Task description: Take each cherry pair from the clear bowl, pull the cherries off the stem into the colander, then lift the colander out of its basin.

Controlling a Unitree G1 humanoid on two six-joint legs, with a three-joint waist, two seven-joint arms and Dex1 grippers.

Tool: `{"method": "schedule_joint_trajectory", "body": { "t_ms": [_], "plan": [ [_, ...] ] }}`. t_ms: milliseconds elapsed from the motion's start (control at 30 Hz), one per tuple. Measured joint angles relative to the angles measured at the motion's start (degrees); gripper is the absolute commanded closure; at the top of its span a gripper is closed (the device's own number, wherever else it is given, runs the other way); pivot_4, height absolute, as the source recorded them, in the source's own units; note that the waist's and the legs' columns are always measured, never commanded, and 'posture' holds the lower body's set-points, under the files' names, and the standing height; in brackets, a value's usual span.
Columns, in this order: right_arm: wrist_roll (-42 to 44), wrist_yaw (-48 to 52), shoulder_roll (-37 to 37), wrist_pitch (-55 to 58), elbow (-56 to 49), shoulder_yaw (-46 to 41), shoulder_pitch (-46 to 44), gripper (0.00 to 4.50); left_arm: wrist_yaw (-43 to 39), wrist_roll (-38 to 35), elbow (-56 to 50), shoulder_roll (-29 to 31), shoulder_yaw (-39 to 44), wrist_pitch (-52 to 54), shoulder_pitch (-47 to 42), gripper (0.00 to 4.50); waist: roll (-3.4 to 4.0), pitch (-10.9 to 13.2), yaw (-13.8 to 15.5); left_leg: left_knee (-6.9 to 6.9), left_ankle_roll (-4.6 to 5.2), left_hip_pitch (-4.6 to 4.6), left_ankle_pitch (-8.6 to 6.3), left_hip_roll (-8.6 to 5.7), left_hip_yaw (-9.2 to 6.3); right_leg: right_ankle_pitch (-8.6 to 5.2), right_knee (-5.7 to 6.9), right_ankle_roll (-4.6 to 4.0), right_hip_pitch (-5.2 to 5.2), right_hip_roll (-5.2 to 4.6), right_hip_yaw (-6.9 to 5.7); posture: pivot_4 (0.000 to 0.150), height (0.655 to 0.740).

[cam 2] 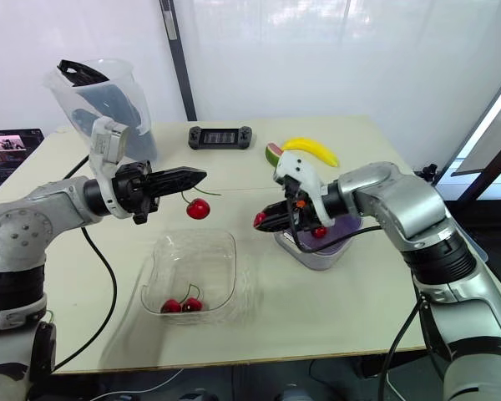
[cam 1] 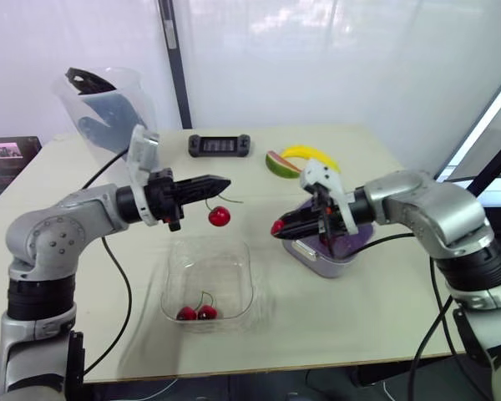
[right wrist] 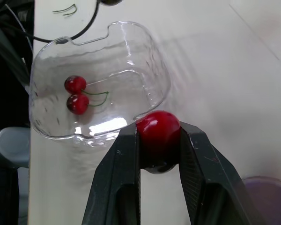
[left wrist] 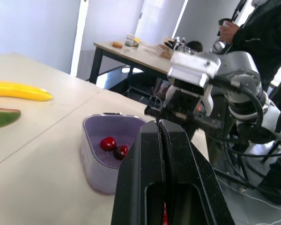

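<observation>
My left gripper (cam 1: 224,181) is shut on a thin stem, and one red cherry (cam 1: 219,216) hangs from it above the far edge of the clear bowl (cam 1: 235,253). To its right, my right gripper (cam 1: 278,226) is shut on a single cherry (right wrist: 158,133), held beside the purple colander (cam 1: 334,266) in its basin. Two cherries (left wrist: 111,146) lie inside the colander. One cherry pair (cam 1: 196,312) with its stem rests in the bowl's near corner. The two grippers point at each other, a short gap apart.
A banana (cam 1: 311,154) and a green-rimmed fruit slice (cam 1: 281,164) lie behind the colander. A black controller (cam 1: 220,144) sits at the back centre, and a clear pitcher (cam 1: 108,104) stands back left. A person (left wrist: 262,33) stands beyond the table.
</observation>
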Motion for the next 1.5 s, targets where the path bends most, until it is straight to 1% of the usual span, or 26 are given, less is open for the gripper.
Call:
{"method": "schedule_joint_trajectory", "body": {
  "t_ms": [33,67,100,267,367,500,567,600,700,767,800,967,1067,1100,1167,1267,1300,1367,1500],
  "plan": [
    [-2.5,0.0,-1.9,-2.9,2.6,-0.1,-0.7,3.58,0.1,0.0,-0.5,0.0,0.0,-0.2,0.3,4.50,0.00,0.0,0.3,0.01,0.00,0.00,0.00,0.00,0.01,0.00,-0.01,0.00,0.01,0.00,0.00,0.150,0.7400],
    [-3.4,-0.1,-2.5,-3.7,3.6,-0.2,-0.8,3.58,0.1,0.0,-0.6,0.0,0.0,-0.3,0.4,4.50,0.00,0.0,0.5,0.01,0.00,0.00,0.00,0.00,0.01,0.00,-0.02,0.00,0.01,0.00,0.00,0.150,0.7400],
    [-6.0,-0.1,-3.2,-6.8,6.5,0.1,-1.0,3.58,0.2,0.0,-1.1,0.0,0.2,-0.9,0.9,4.50,0.00,0.0,0.6,0.01,0.00,0.01,0.00,0.00,0.03,0.00,-0.03,0.00,0.02,0.00,0.00,0.150,0.7400],
    [-16.1,0.1,-3.7,-18.5,18.6,4.0,-0.7,3.58,1.3,0.0,-2.0,-0.2,0.3,-1.5,2.6,4.50,0.00,0.0,0.6,-0.01,0.00,0.00,0.00,0.01,0.08,0.00,-0.02,0.00,-0.03,0.01,0.04,0.150,0.7400],
    [-18.9,0.4,-0.5,-22.7,23.9,4.7,-0.3,3.58,1.9,0.0,-2.4,-0.2,0.3,-2.1,3.2,4.50,0.00,0.0,0.3,-0.02,0.00,0.00,0.00,0.05,0.10,0.00,-0.01,0.00,-0.05,0.05,0.07,0.150,0.7400],
    [-21.5,0.5,3.7,-26.3,28.6,5.7,0.6,3.58,2.4,0.1,-2.9,-0.2,0.2,-2.5,3.6,4.50,0.00,0.0,0.4,-0.01,-0.06,0.00,0.03,0.04,0.09,0.00,-0.01,0.00,-0.04,0.03,0.06,0.150,0.7400],
    [-22.6,0.7,4.6,-27.3,30.2,5.8,1.3,2.85,2.4,0.2,-3.0,-0.1,0.2,-2.7,3.6,4.50,0.00,0.0,0.7,0.01,-0.06,0.00,0.03,0.02,0.09,0.00,-0.01,0.00,-0.02,-0.01,0.06,0.150,0.7400],
    [-22.9,1.1,5.1,-27.3,30.7,5.8,1.6,2.60,2.5,0.2,-3.0,-0.1,0.2,-2.9,3.7,4.50,0.00,0.0,0.7,0.02,-0.06,0.00,0.03,0.01,0.09,0.00,-0.01,0.00,-0.02,-0.02,0.05,0.150,0.7400],
    [-23.1,2.0,5.2,-27.1,30.7,5.5,1.9,1.09,2.6,0.2,-3.1,0.1,0.2,-3.3,3.7,4.50,0.00,0.0,0.7,0.02,-0.06,0.00,0.03,0.00,0.09,0.00,-0.01,0.00,-0.02,-0.02,0.05,0.150,0.7400],
    [-23.0,2.7,5.0,-25.9,30.1,4.7,1.9,0.22,2.7,0.2,-3.1,0.2,0.2,-3.3,3.7,4.50,0.00,0.0,0.6,0.02,-0.06,0.00,0.03,0.01,0.07,0.00,-0.01,0.00,-0.02,0.00,0.05,0.150,0.7400],
    [-22.8,3.4,4.6,-25.2,29.1,4.3,1.9,0.10,2.8,0.2,-3.1,0.2,0.2,-3.3,3.7,4.50,0.01,0.0,0.6,0.02,-0.06,0.00,0.03,0.02,0.08,0.00,-0.01,0.00,-0.03,0.00,0.05,0.150,0.7400],
    [-20.5,6.9,0.7,-21.8,23.9,0.2,1.6,0.10,3.2,0.1,-3.0,0.3,0.3,-3.3,3.6,4.50,0.03,0.0,0.7,0.01,-0.01,0.00,0.00,0.01,0.08,0.00,-0.01,0.00,-0.02,-0.01,0.05,0.150,0.7400],
    [-16.4,8.1,0.5,-20.0,18.0,-4.1,1.5,0.10,3.3,0.1,-2.6,0.2,0.2,-3.3,3.3,4.50,0.03,0.0,0.5,0.01,0.00,0.00,0.00,0.03,0.08,0.00,-0.01,0.00,-0.02,0.02,0.05,0.150,0.7400],
    [-13.7,7.1,2.3,-19.0,15.3,-7.4,1.5,0.10,3.3,0.1,-2.0,0.2,0.1,-3.4,3.2,4.50,0.03,0.0,0.4,0.00,0.00,0.01,0.00,0.05,0.07,0.00,-0.01,0.00,-0.02,0.08,0.05,0.150,0.7400],
    [-10.0,4.8,5.4,-18.1,10.5,-10.9,1.5,0.10,3.3,0.2,-1.2,0.0,-0.1,-3.4,2.8,4.50,0.03,0.0,0.4,-0.02,0.00,0.01,0.00,0.08,0.03,0.00,-0.01,0.00,-0.02,0.14,0.05,0.150,0.7400],
    [-4.2,-1.4,12.4,-14.4,3.8,-15.0,1.6,0.10,3.3,0.2,-0.4,-0.5,-0.2,-3.5,1.7,4.50,0.03,0.0,0.6,-0.01,-0.02,0.00,0.01,0.07,0.02,0.00,0.00,0.00,-0.01,0.09,0.05,0.150,0.7400],
    [-3.2,-2.0,13.3,-13.7,2.9,-15.1,1.6,0.10,3.3,0.2,-0.4,-0.5,-0.2,-3.6,1.6,4.50,0.03,0.0,0.6,0.00,-0.04,0.00,0.02,0.06,0.02,0.00,0.00,0.00,-0.01,0.07,0.05,0.150,0.7400],
    [0.5,-2.8,14.2,-8.1,-2.1,-13.8,2.3,0.10,3.3,0.2,-0.4,-0.6,-0.2,-3.6,1.6,4.50,0.03,0.0,0.9,0.01,-0.05,0.00,0.03,0.01,0.00,0.00,0.00,0.00,0.01,-0.02,0.02,0.150,0.7400],
    [2.0,-4.5,14.9,-3.6,-7.5,-9.4,4.2,0.10,3.5,0.1,-0.5,-1.1,-0.2,-3.5,1.6,4.50,0.02,0.0,0.8,0.04,-0.01,0.00,0.01,-0.01,0.00,0.00,-0.01,0.01,0.03,-0.04,0.01,0.150,0.7400]
  ]
}}
